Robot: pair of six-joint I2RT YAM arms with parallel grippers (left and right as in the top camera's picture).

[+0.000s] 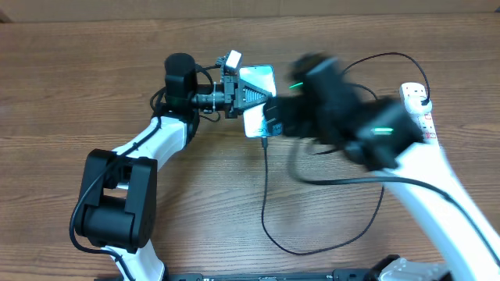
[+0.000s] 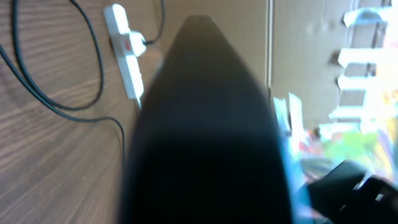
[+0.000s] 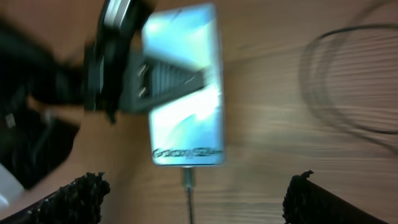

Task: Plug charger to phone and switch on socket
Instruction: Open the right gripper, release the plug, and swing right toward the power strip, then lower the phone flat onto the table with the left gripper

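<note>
In the overhead view the left arm reaches in from the lower left of the frame across the wooden surface (image 1: 78, 78). Its left tool (image 1: 251, 97) is clenched across the middle of the phone (image 1: 258, 78), which sits just above the frame's centre, screen lit and facing up. In the left wrist view a dark blur fills the middle (too soft to read). The socket (image 2: 130, 74) shows at the upper left there, with black cable looping beside it.

In the right wrist view the phone (image 3: 186, 124) stands lengthwise in the centre, with the word "Galaxy" along its lower edge. The left tool's black fingers cross the phone from the left. The charger's tip (image 3: 188, 179) meets the middle of that lower edge. The right tool (image 3: 198, 198) is released. Its two pads are wide apart at the bottom corners of the frame, with the tip and cable between them, touching neither.

Overhead, the charger (image 1: 264, 195) drops from the phone's lower end, curves through the bottom centre and rises to the right under the blurred right arm. The socket (image 1: 418, 97) lies at the right of the frame, well apart from the phone, with a black cable arcing to its upper end.
</note>
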